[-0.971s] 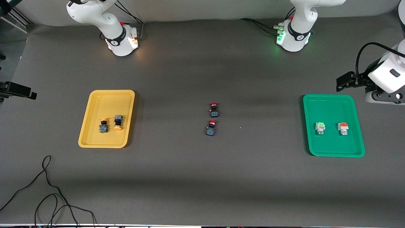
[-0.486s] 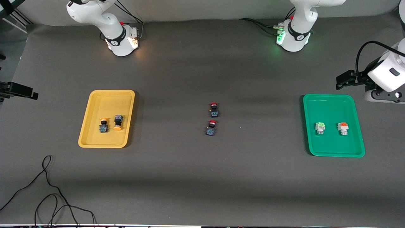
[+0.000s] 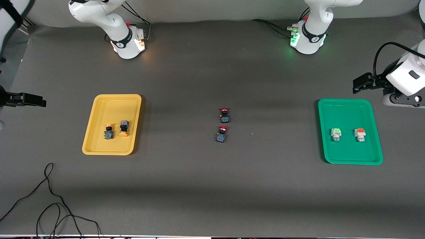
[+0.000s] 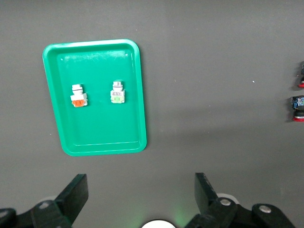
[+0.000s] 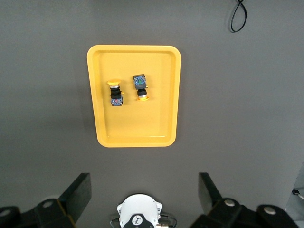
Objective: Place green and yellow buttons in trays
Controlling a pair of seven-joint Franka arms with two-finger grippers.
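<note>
The yellow tray [image 3: 113,106] lies toward the right arm's end and holds two yellow-capped buttons [image 3: 108,131] [image 3: 123,128]. The green tray [image 3: 345,113] lies toward the left arm's end. It holds a white button with a green block [image 3: 336,134] and one with an orange block [image 3: 359,134]. My left gripper [image 3: 358,85] is raised near the green tray's corner, open and empty [image 4: 140,183]. Its wrist view shows the green tray [image 4: 99,128] and both buttons [image 4: 118,92] [image 4: 78,95]. My right gripper [image 3: 40,100] is raised at the table's edge, open and empty [image 5: 142,183]. Its wrist view shows the yellow tray [image 5: 156,109].
Two red-capped black-blue buttons [image 3: 224,115] [image 3: 221,134] lie at the table's middle, one nearer the front camera. A black cable [image 3: 53,199] loops on the table near the front edge at the right arm's end. The arm bases [image 3: 127,41] [image 3: 307,39] stand along the back.
My right gripper has shifted slightly inward from the table's edge. My left hand has stayed still near the green tray. The buttons and trays have not moved.
</note>
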